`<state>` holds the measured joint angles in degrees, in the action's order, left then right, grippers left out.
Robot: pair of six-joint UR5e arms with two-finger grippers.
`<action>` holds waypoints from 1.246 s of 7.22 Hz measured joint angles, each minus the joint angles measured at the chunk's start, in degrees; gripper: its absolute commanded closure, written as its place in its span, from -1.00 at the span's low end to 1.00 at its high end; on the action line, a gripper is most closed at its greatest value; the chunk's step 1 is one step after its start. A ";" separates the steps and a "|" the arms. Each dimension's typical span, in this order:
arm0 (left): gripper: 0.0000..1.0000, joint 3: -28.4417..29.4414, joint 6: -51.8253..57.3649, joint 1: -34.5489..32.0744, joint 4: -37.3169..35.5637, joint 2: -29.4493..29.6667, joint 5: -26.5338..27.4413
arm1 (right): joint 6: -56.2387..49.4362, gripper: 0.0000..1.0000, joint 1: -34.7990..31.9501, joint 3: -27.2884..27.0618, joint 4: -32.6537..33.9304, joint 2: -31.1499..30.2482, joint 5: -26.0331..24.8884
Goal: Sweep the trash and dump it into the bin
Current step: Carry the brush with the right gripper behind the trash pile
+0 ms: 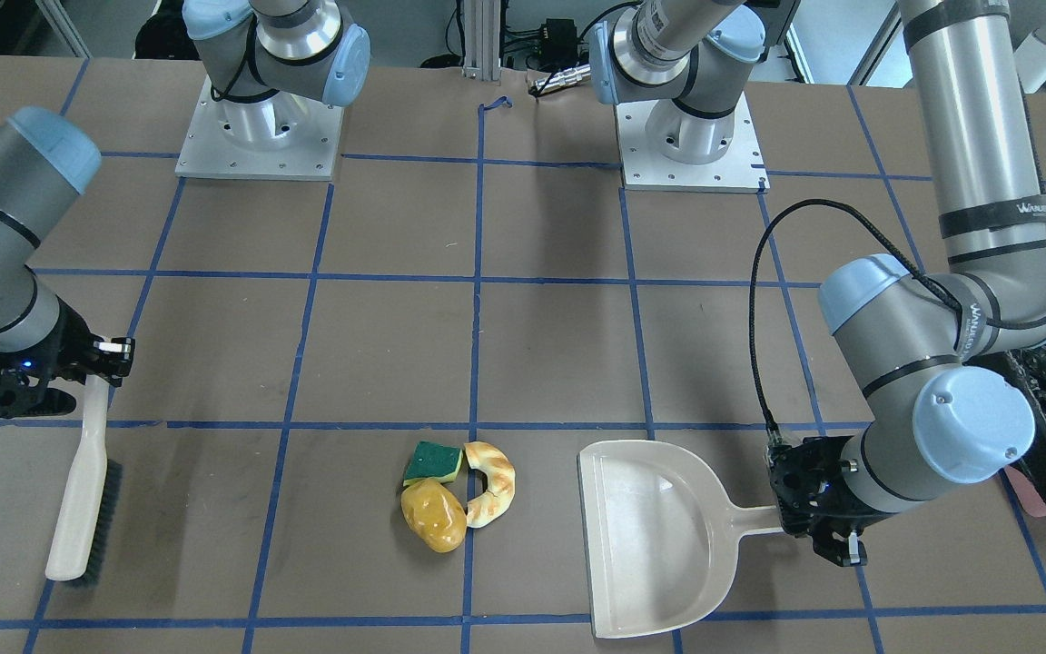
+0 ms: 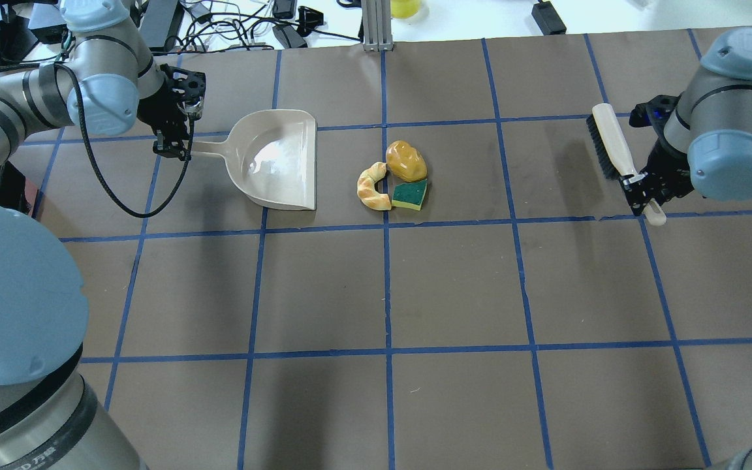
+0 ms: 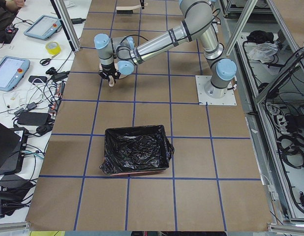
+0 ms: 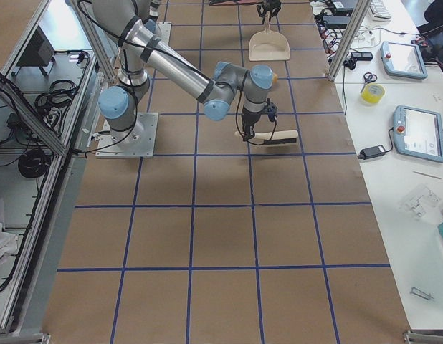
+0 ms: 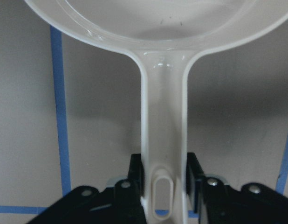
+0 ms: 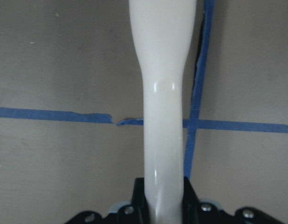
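One camera hangs behind the robot, looking forward and down on the bench point(image 2: 454, 287); another faces it, steeply down. Both share the dustpan point(image 2: 278, 160): nine o'clock of the trash point(image 2: 407, 171) in one, three o'clock in the other. End cameras stand far back; wrist cameras press close on, I think, tool handles.

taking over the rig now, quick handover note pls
Left gripper shut on the dustpan handle. Right gripper shut on the brush handle.
Sponge, potato lump and croissant piece lie bunched on the table, between the dustpan's mouth and the brush; nothing swept yet.
Bin stands at the table's end on the robot's left.
Left to do: sweep, then dump.
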<state>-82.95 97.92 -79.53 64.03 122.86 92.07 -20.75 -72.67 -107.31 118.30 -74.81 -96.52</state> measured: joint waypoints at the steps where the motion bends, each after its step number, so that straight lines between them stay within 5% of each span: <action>1: 1.00 -0.03 0.05 -0.21 0.16 -0.34 0.24 | 6.76 0.73 -3.50 0.92 -3.66 -0.74 -0.63; 4: 1.00 -0.11 0.08 -1.31 0.22 -0.40 2.08 | 28.92 0.76 -15.66 4.70 -13.00 -0.55 -0.93; 9: 1.00 -0.26 0.14 -2.29 0.22 -0.33 3.02 | 55.87 0.77 -34.70 6.54 -14.46 3.64 2.76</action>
<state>-83.21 98.06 -81.82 64.25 122.53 95.09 35.12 -107.37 -100.78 103.84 -71.16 -93.76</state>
